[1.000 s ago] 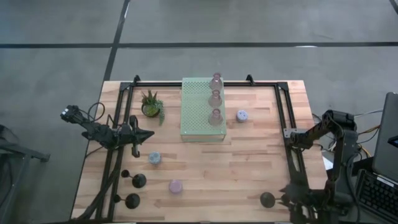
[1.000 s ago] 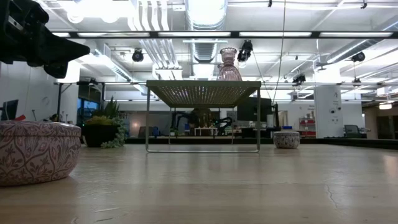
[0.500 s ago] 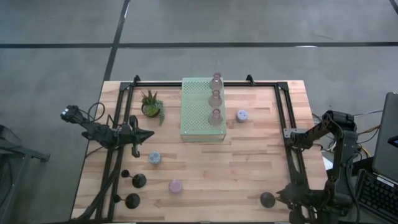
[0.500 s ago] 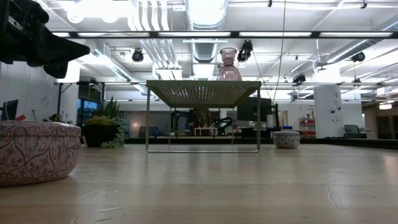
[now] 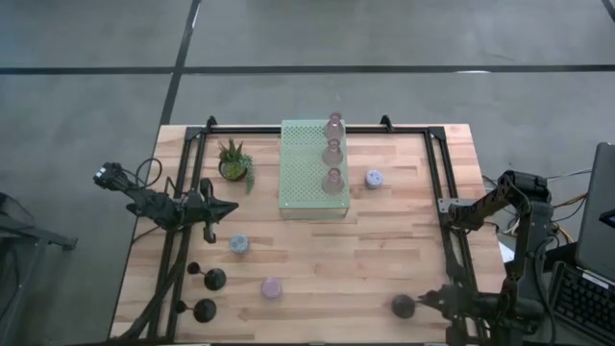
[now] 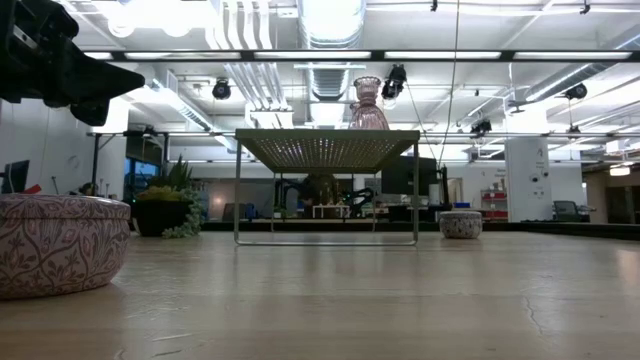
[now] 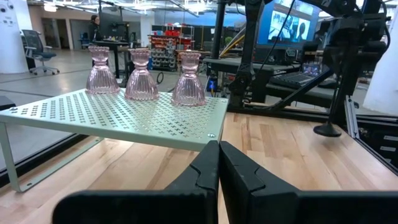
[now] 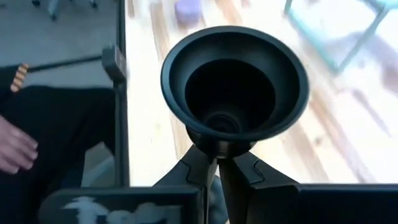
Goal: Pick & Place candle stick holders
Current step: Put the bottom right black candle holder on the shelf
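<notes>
My right gripper (image 8: 217, 163) is at the table's near right corner (image 5: 423, 302), shut on a black candle stick holder (image 5: 403, 307). The holder's wide hollow end (image 8: 235, 84) faces the wrist camera. My left gripper (image 5: 231, 208) hangs shut and empty above the left side of the table (image 7: 217, 155). Three pink glass holders (image 5: 332, 150) stand on the pale green board (image 5: 306, 183). Two black holders (image 5: 209, 293), two blue ones (image 5: 373, 178) (image 5: 238, 245) and a lavender one (image 5: 272, 286) rest on the table. My right gripper pinches the black holder's narrow neck (image 8: 214, 148), just below its wide hollow end, between the two fingertips. The fingers slant down from the table's right side. Whether the holder is clear of the table, I cannot tell.
A small potted plant (image 5: 233, 161) stands left of the board. Black frame rails (image 5: 183, 231) (image 5: 447, 231) run along both sides of the table. A person's hand (image 8: 13, 149) shows beyond the table's near edge in the right wrist view. Bare wood lies in the middle (image 5: 336, 259).
My right gripper has shut on the black holder near the right front corner and gone a little toward the table's left edge. The holder has moved that way with it. My left arm has kept still.
</notes>
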Controlling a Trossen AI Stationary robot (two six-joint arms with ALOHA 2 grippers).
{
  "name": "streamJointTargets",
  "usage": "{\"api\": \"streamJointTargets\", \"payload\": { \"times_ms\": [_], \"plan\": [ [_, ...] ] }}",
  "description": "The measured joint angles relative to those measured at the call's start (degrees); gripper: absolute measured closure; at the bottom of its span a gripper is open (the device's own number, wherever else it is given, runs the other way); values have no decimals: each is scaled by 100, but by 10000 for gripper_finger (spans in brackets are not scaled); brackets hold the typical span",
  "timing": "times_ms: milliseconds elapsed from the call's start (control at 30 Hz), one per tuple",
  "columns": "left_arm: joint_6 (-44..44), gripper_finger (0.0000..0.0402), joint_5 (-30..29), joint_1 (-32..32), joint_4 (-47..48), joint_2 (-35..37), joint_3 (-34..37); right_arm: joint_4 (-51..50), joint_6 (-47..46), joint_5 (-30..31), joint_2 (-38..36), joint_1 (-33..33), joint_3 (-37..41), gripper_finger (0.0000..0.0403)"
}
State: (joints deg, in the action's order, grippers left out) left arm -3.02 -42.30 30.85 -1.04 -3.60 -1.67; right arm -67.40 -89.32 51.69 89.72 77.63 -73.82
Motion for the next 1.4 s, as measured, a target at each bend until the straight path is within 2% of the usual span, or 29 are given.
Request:
{"api": "streamJointTargets", "payload": {
  "times_ms": [200, 633, 767, 1033, 1400],
  "plan": [
    [1, 388, 0, 0, 0, 0, 0, -2, 326, 510, -45, -160, 0, 388],
    [0, 388, 0, 0, 0, 0, 0, 82, 1273, 491, -71, -1308, 0, 389],
    [1, 388, 0, 2, 0, 1, 0, 517, 1763, 218, -170, -1673, 2, 389],
    [1, 388, 0, 0, 0, 2, 0, 2092, 3781, -343, -360, -2504, 2, 390],
    [74, 388, -131, -4, -199, 0, 11, 2723, 5242, -1358, -419, -3652, 2, 390]
  ]
}}
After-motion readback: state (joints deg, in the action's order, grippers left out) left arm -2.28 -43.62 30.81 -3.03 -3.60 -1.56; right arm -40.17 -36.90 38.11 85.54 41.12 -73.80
